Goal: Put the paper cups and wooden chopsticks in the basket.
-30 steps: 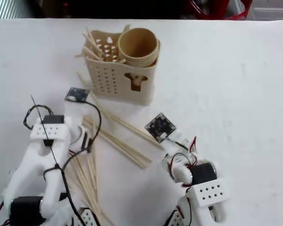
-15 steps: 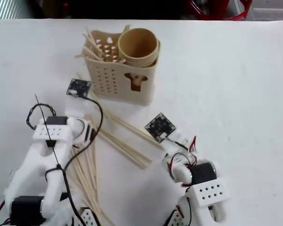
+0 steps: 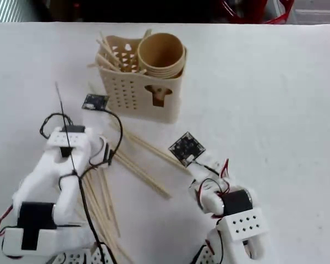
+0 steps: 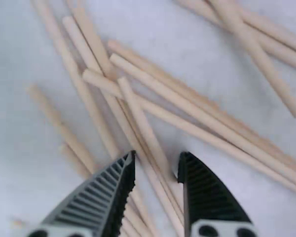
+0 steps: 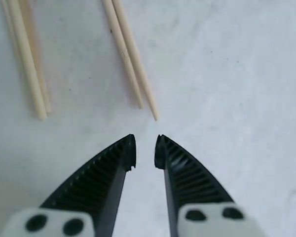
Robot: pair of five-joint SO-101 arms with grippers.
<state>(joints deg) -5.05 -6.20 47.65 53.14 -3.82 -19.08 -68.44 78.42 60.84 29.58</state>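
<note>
Paper cups (image 3: 164, 70) are in the basket (image 3: 133, 98), many wooden chopsticks (image 3: 143, 174) lie loose by the table's (image 3: 275, 99) near edge; left gripper (image 4: 156, 154) parted over them, right gripper (image 5: 145, 140) seemingly ajar, empty.

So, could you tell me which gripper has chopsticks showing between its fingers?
The left gripper: chopsticks cross the gap between its open fingers. The right gripper has bare table there, stick tips lying just beyond.
</note>
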